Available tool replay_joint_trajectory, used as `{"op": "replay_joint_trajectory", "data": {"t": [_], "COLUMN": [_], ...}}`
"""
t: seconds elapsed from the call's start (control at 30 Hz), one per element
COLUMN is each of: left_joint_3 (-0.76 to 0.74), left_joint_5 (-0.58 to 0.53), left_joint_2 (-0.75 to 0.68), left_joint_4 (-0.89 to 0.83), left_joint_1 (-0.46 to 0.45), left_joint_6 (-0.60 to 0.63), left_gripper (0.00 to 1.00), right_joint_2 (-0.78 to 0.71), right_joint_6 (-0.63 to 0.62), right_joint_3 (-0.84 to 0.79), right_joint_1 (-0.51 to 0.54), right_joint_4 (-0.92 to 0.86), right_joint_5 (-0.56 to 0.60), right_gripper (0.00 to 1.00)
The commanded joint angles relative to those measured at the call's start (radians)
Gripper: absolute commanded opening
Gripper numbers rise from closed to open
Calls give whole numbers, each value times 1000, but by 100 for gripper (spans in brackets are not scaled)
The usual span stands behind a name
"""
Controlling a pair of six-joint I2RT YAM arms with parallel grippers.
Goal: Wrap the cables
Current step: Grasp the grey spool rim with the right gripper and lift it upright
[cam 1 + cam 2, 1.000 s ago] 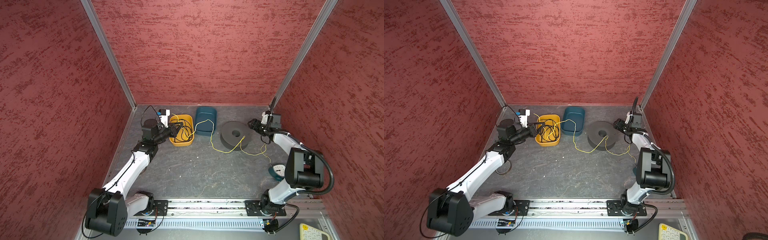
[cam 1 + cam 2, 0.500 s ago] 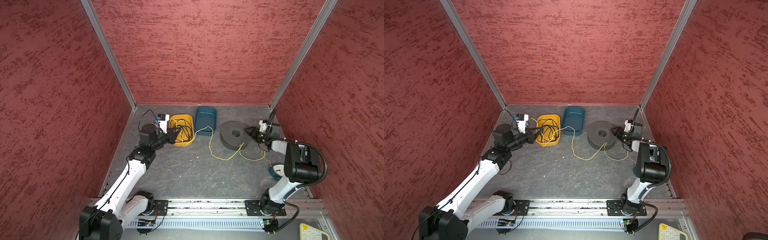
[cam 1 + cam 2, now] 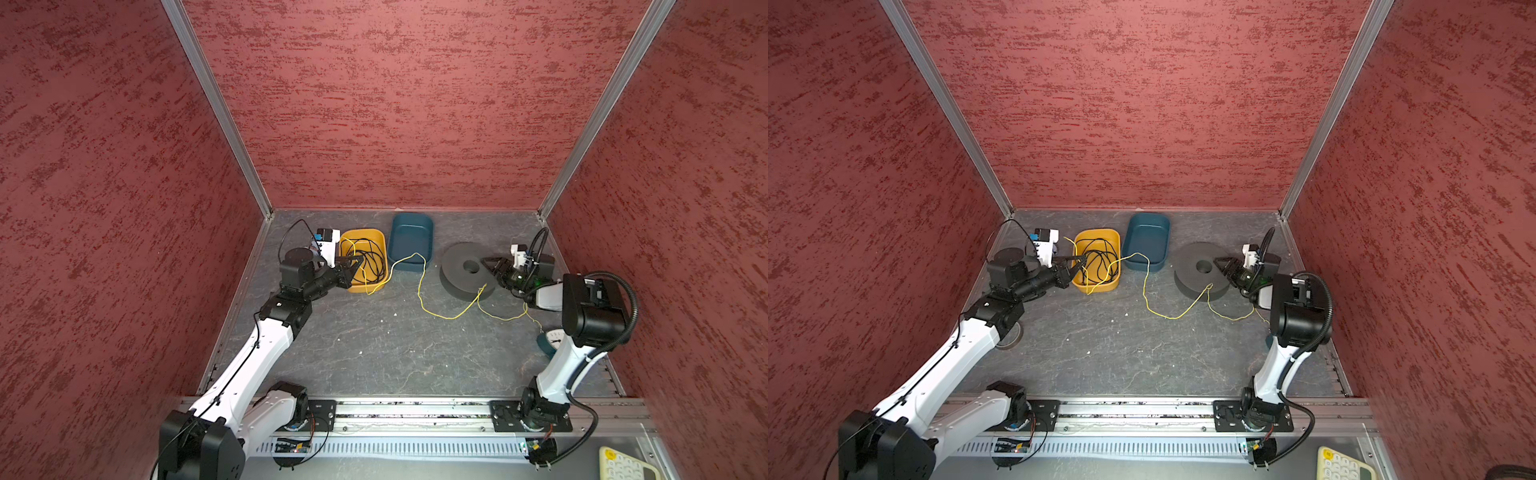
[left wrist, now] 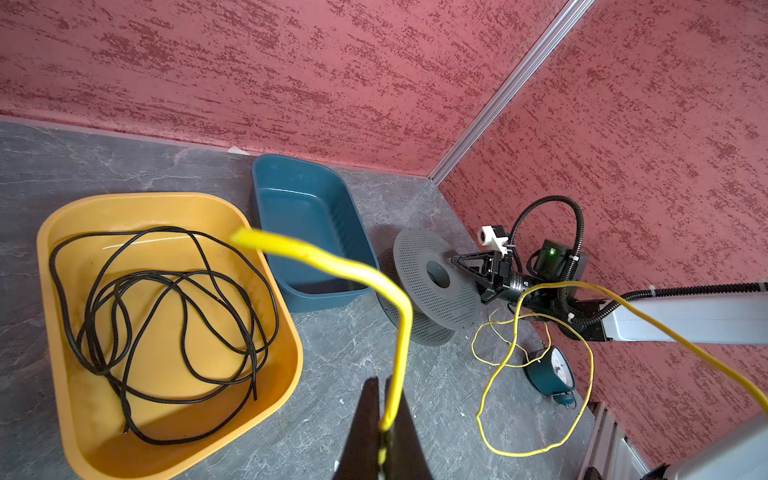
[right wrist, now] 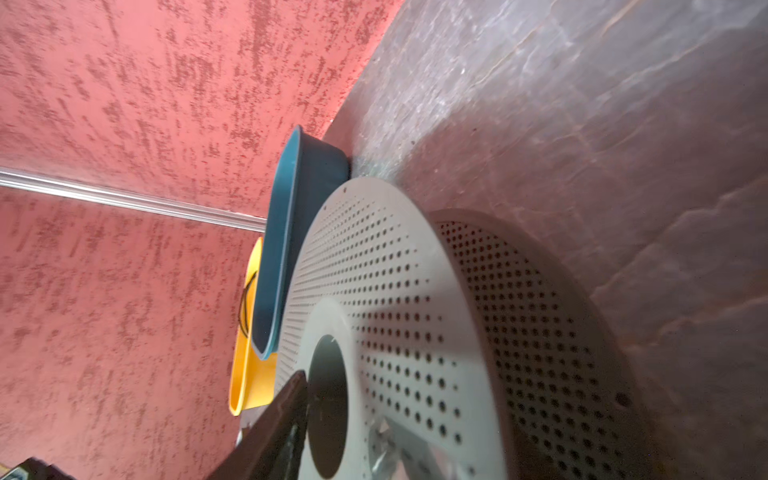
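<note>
The thin yellow cable runs from my left gripper across the floor to the rim of the grey perforated spool, then loops on towards the right arm. In the left wrist view my left gripper is shut on the cable beside the yellow bin. My right gripper lies over the spool's top flange. One dark finger sits at the edge of the hub hole in the spool. Its other finger does not show clearly.
A black cable lies coiled in the yellow bin. A blue bin stands to the right of it, by the back wall. A teal clock lies near the right arm. A calculator sits beyond the front rail.
My right gripper has come down from above onto the spool's top, and its jaws have narrowed. The left gripper has stayed shut on the cable; the floor loop has shifted a little.
</note>
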Motion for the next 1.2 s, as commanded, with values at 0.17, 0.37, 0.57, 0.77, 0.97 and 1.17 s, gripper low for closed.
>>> {"op": "replay_joint_trajectory", "data": {"t": [0.17, 0.37, 0.57, 0.77, 0.97, 1.17], "left_joint_3": [-1, -13, -29, -13, -16, -42], "left_joint_5": [1, 4, 6, -4, -39, -43], "left_joint_2": [6, 5, 12, 24, 10, -13], "left_joint_4": [20, 19, 57, 50, 57, 110], "left_joint_1": [-11, -13, -20, -46, -88, -115], "left_joint_6": [5, 16, 17, 62, 128, 154], "left_gripper": [5, 5, 6, 6, 6, 7], "right_joint_2": [65, -23, -201, -338, -366, -352], "right_joint_6": [110, -43, -291, -405, -438, -416], "right_joint_3": [-11, 36, 151, 308, 460, 539], "right_joint_1": [-6, -4, 35, 167, 296, 446], "right_joint_4": [226, -31, -463, -801, -1004, -1069], "right_joint_5": [-52, 39, 235, 545, 755, 963], "right_gripper": [41, 5, 0, 0, 0, 0]}}
